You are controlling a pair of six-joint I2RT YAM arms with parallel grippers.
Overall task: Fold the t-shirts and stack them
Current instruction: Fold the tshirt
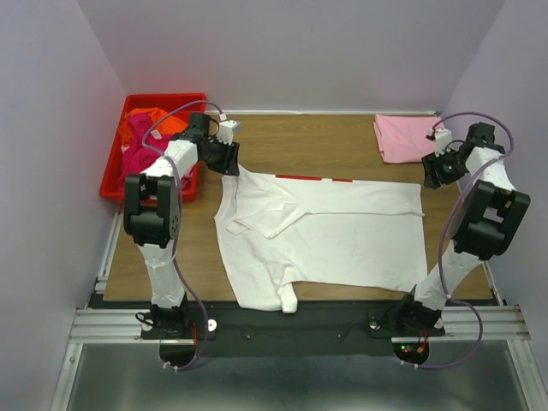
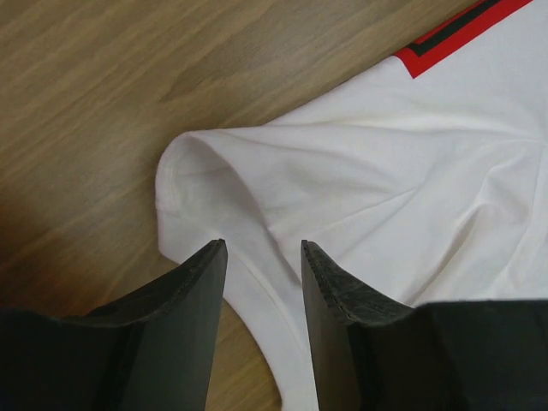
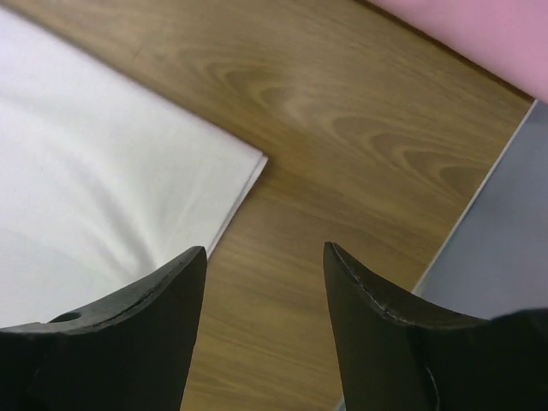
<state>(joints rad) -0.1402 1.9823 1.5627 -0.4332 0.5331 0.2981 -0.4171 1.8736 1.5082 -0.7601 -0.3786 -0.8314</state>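
While the white t-shirt (image 1: pixel 334 231) lies spread on the desk (image 1: pixel 317 145), the left end effector (image 2: pixel 264 244), jaws apart, hovers over its far-left corner, and the right end effector (image 3: pixel 267 248), likewise apart, should shift onto its far-right corner before both pinch.

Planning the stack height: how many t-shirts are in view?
4: a white tee spread mid-table, a pink tee folded at the far right, an orange tee and a magenta tee crumpled in the bin. More may be hidden there.
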